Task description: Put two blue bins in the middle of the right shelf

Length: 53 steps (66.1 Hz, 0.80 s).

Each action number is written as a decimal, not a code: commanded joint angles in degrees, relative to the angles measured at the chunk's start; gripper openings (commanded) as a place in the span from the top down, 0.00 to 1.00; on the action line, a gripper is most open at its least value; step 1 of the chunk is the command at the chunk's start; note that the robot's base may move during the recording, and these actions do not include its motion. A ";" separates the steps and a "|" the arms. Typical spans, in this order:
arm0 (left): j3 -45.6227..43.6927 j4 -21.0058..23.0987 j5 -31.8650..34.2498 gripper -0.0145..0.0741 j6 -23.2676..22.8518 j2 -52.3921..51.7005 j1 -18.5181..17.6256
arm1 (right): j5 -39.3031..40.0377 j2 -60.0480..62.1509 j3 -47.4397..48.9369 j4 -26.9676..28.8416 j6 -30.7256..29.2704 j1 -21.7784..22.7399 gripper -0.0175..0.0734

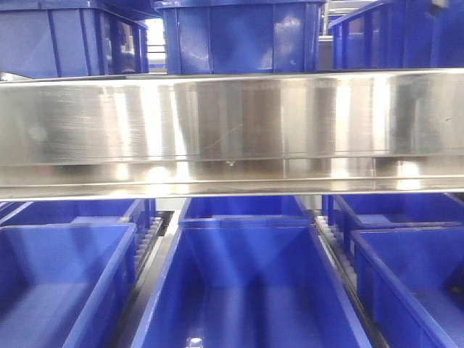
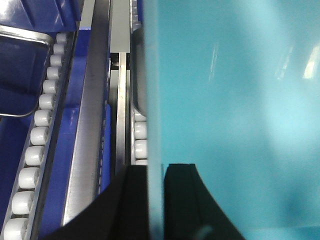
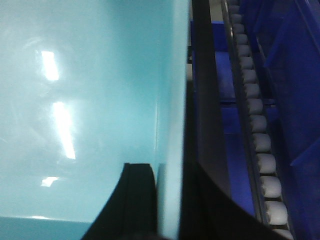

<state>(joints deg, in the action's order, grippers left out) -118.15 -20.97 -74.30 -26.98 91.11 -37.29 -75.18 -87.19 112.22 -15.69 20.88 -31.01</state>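
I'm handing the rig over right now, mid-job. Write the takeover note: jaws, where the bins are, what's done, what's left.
Left gripper: jaws closed across the wall of a pale blue bin.
Right gripper: jaws closed across a pale blue wall too; I cannot tell if it is the same bin.
Front view: only a steel shelf beam and royal-blue bins; no pale bin shows there. Roller tracks run beside the held wall.
Done: a bin is gripped, not released.
Left: set it on the right shelf's middle level. The other bin's status cannot be told from these views.
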 commanded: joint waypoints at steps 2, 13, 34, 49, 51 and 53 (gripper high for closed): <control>-0.94 1.30 4.34 0.96 -0.65 -1.01 -0.70 | 5.22 1.05 1.00 0.36 -0.35 -0.51 0.99; -0.94 1.07 4.34 0.96 -0.65 -1.01 -0.70 | 5.22 1.05 1.00 0.36 -0.35 -0.51 0.99; -0.94 1.08 4.34 0.96 -0.65 -1.01 -0.70 | 5.22 1.05 1.00 0.36 -0.35 -0.51 0.99; -0.94 1.08 4.34 0.96 -0.65 -1.01 -0.70 | 8.10 1.05 1.00 0.36 -0.35 -0.51 0.99; -0.94 1.08 4.34 0.96 -0.65 -1.01 -0.70 | 8.58 1.05 1.00 0.36 -0.35 -0.51 0.99; -0.94 1.08 4.34 0.96 -0.65 -1.01 -0.70 | 9.14 1.05 1.00 0.36 -0.35 -0.51 0.99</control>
<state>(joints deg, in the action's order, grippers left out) -118.15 -21.21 -74.39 -26.98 91.11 -37.29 -74.23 -87.19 112.22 -15.69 20.88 -31.01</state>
